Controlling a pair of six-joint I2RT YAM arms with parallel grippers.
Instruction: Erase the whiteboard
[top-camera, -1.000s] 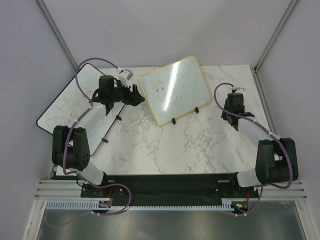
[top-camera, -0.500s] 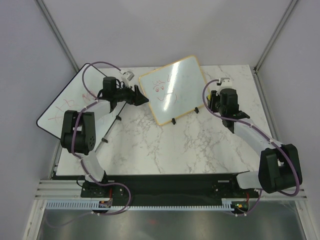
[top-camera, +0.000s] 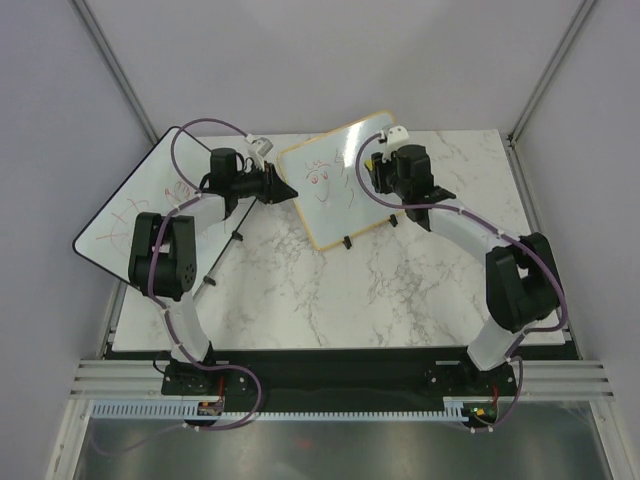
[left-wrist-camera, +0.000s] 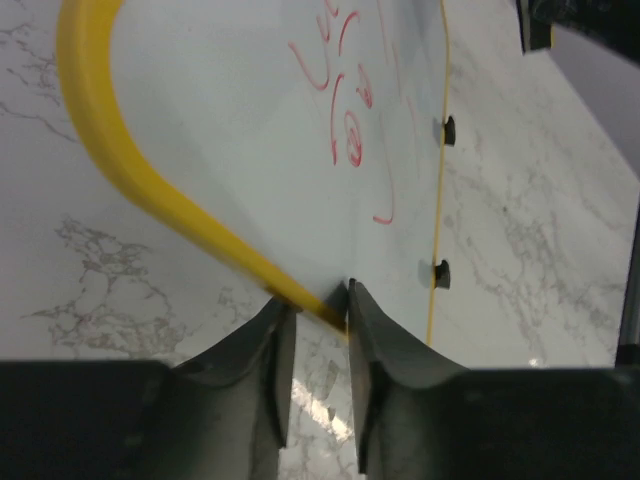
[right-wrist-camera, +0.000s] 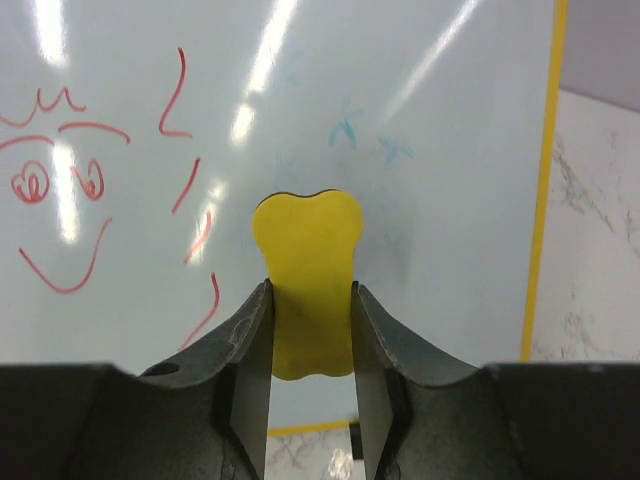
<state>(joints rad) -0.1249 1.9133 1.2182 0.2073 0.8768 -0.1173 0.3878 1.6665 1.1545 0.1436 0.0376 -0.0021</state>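
The whiteboard (top-camera: 345, 200), tan-framed with a red face drawing (top-camera: 320, 180), stands tilted on its two black feet at the back middle of the marble table (top-camera: 330, 290). My left gripper (top-camera: 288, 192) is at its left edge. In the left wrist view the left gripper (left-wrist-camera: 320, 300) is shut on the yellow frame (left-wrist-camera: 150, 185), one finger behind the board and one on its face. My right gripper (right-wrist-camera: 310, 285) is shut on a yellow eraser (right-wrist-camera: 306, 270), which lies against the whiteboard (right-wrist-camera: 430, 200) to the right of the red strokes (right-wrist-camera: 55, 190).
A larger black-edged whiteboard (top-camera: 125, 215) with red scribbles lies at the table's left side, under the left arm. Two black feet stick out from its right edge. Grey enclosure walls stand on three sides.
The right arm swung from the table's right side over to the whiteboard's face with the eraser. The left gripper slid onto the board's left edge and shut on the frame.
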